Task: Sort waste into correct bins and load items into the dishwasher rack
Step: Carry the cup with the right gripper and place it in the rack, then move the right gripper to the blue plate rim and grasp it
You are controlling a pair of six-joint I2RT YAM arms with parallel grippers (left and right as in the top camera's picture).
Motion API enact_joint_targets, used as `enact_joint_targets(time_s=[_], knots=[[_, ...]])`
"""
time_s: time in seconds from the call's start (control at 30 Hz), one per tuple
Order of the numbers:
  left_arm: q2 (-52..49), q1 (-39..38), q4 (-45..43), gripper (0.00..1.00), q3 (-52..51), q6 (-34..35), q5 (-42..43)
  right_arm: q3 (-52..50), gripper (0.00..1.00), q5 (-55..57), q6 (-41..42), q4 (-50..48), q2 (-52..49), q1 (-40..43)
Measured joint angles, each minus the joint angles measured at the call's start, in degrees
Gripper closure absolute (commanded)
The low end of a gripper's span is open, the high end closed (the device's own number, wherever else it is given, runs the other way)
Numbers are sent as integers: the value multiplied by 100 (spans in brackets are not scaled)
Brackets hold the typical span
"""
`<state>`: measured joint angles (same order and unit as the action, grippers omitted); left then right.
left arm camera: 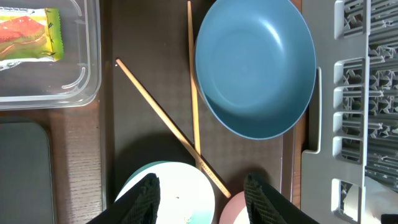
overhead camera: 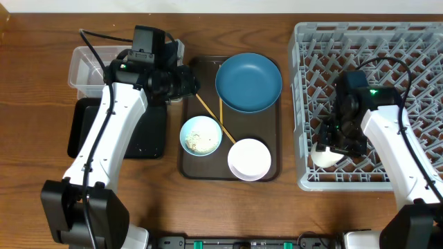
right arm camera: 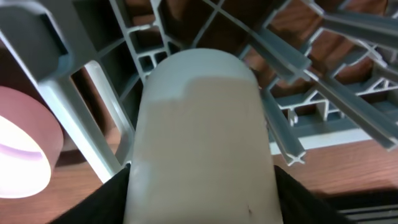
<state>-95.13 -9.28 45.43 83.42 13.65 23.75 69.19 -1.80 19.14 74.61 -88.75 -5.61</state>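
My right gripper (overhead camera: 338, 144) is opening around the small white cup (right arm camera: 202, 137) low in the front left corner of the grey rack (overhead camera: 415, 48). My left gripper (left arm camera: 200, 199) is open and empty above the brown tray, behind the light blue bowl (overhead camera: 201, 135), which holds rice grains. The dark blue plate (overhead camera: 248, 83), white bowl (overhead camera: 249, 159) and two chopsticks (left arm camera: 194, 93) lie on the tray. The snack wrapper (left arm camera: 28, 34) lies in the clear tub (overhead camera: 86, 66). The black tray (overhead camera: 149, 135) sits below the tub. No napkins show.
The dark brown serving tray (overhead camera: 273, 138) lies between the bins and the rack. The rack's left wall (left arm camera: 323, 93) stands close to the plate's edge. The white bowl also shows at the left of the right wrist view (right arm camera: 22, 149).
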Motion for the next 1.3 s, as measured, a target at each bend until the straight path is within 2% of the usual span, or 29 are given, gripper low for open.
enact_joint_targets(time_s=[0.2,0.3,0.4,0.53,0.73,0.9,1.0,1.13,1.3], knots=[[0,0,0,53,0,-2,2,256,28,-131,-2,166,-4,0],[0,0,0,53,0,0,2,811,29,-149,-26,411,-4,0],[0,0,-2,53,0,-2,0,1480,24,-162,-52,570,-2,-7],[0,0,-9,53,0,-4,-2,2168,20,-186,-81,267,-2,-142],[15,0,-50,53,0,-240,-17,2371,30,-249,-9,-922,-118,-629],[280,48,-63,52,0,-442,-304,2385,38,-267,136,-1648,-874,-1019],[612,109,-63,52,0,-479,-645,2385,43,-269,264,-1908,-1475,-1222],[905,138,-61,52,4,-496,-1091,2385,59,-269,461,-2076,-2079,-1412],[892,136,2,52,11,-498,-1429,2385,64,-114,859,-2092,-2422,-1537]])
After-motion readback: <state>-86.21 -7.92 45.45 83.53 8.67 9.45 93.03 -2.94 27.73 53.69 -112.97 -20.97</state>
